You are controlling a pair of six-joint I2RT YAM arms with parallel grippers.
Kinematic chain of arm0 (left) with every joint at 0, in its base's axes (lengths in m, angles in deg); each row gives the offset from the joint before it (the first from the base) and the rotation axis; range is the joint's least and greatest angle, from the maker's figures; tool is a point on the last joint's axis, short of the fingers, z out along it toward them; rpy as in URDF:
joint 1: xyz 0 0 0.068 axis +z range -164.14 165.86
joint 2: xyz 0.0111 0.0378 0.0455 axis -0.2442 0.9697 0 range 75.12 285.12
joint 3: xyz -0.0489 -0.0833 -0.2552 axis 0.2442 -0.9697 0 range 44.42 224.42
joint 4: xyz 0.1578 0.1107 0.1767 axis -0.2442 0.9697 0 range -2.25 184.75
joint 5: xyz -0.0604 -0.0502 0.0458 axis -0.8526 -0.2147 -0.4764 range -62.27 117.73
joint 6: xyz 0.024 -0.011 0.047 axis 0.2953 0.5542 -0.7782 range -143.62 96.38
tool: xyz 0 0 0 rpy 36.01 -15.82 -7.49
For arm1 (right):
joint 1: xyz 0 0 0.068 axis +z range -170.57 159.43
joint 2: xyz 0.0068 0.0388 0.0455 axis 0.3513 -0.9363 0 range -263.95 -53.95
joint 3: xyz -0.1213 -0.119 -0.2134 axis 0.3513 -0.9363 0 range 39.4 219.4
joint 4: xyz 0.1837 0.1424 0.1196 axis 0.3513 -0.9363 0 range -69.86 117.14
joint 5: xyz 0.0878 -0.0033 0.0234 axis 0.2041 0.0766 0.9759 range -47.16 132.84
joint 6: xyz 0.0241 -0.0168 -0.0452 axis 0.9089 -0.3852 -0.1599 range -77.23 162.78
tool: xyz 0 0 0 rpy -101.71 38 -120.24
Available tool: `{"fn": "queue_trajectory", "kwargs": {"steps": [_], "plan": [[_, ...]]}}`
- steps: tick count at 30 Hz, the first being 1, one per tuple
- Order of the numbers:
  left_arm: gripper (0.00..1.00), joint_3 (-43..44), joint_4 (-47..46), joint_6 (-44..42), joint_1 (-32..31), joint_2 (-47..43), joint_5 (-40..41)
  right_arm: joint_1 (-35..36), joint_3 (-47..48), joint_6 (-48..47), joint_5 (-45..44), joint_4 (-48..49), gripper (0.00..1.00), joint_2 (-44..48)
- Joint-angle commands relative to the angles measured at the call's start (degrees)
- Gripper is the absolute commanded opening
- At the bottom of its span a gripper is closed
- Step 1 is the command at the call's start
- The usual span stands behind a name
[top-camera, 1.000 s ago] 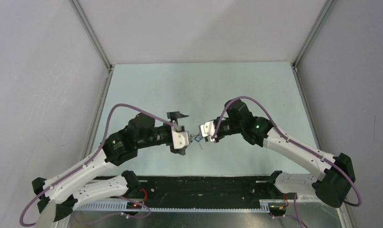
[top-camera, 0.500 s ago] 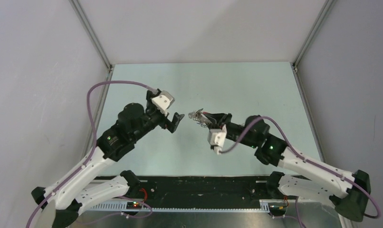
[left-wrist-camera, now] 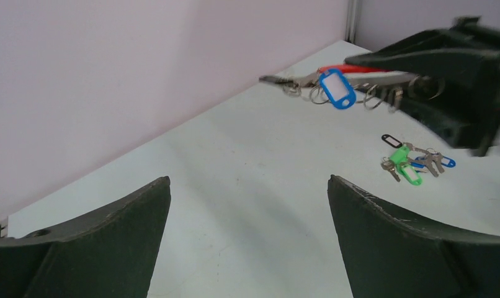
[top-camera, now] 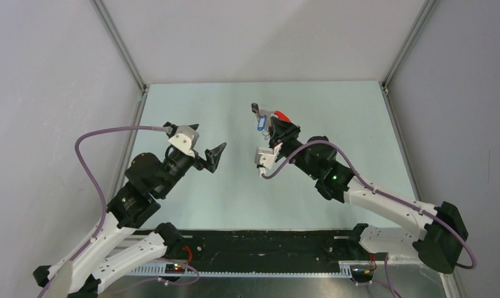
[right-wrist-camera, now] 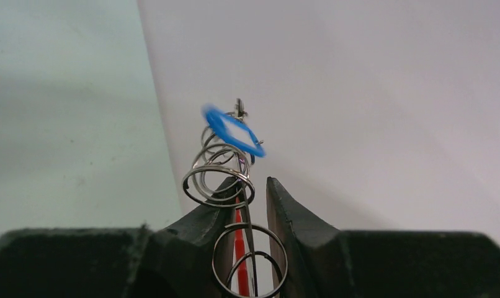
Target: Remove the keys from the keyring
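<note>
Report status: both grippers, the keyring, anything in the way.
Left gripper open, empty. Right gripper shut on keyring, blue tag dangling. Green-tag key bunch on table, untouched.

Red keyring: one. Blue tag on it: one. Loose key bunch: one.

I see a loose key bunch lying on the pale green table, carrying green, black and blue tags. White walls close 3 sides.
</note>
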Motion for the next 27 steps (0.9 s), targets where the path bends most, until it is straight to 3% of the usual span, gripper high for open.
{"fn": "queue_trajectory", "kwargs": {"steps": [1, 3, 6, 17, 19, 22, 25, 27], "plan": [[1.0, -0.88, -2.22, 1.59, 0.54, 0.17, 1.03, 1.1, 4.57, 1.64, 6.95, -1.21, 0.0, 7.78], [1.0, -0.62, -2.21, 1.67, 0.64, 0.62, 0.67, -2.73, 4.56, 6.4, 9.93, -1.02, 0.0, 8.64], [1.0, -0.54, -2.18, 1.99, 0.78, 1.05, -1.33, -2.16, 4.46, 6.87, 10.61, -6.01, 0.0, 11.26], [1.0, -0.76, -2.23, 1.82, 1.18, 1.24, -6.13, -3.91, 4.13, 19.25, 35.33, -15.56, 0.0, 21.63], [1.0, -0.84, -2.22, 1.68, 1.22, 1.15, -6.38, -6.73, 4.19, 21.2, 34.06, -14.65, 0.0, 20.5], [1.0, -0.96, -2.34, 1.41, 1.23, 1.21, -8.73, -3.55, 4.21, 17.98, 24.08, -15.63, 0.0, 19.09], [1.0, -1.12, -2.21, 1.14, 1.19, 1.63, -11.28, -3.03, 4.17, 17.79, 30.65, -16.87, 0.0, 20.9], [1.0, -0.98, -2.29, 1.08, 1.19, 1.77, -11.79, -2.23, 4.52, 16.03, 29.03, -16.52, 0.0, 19.51]]}}
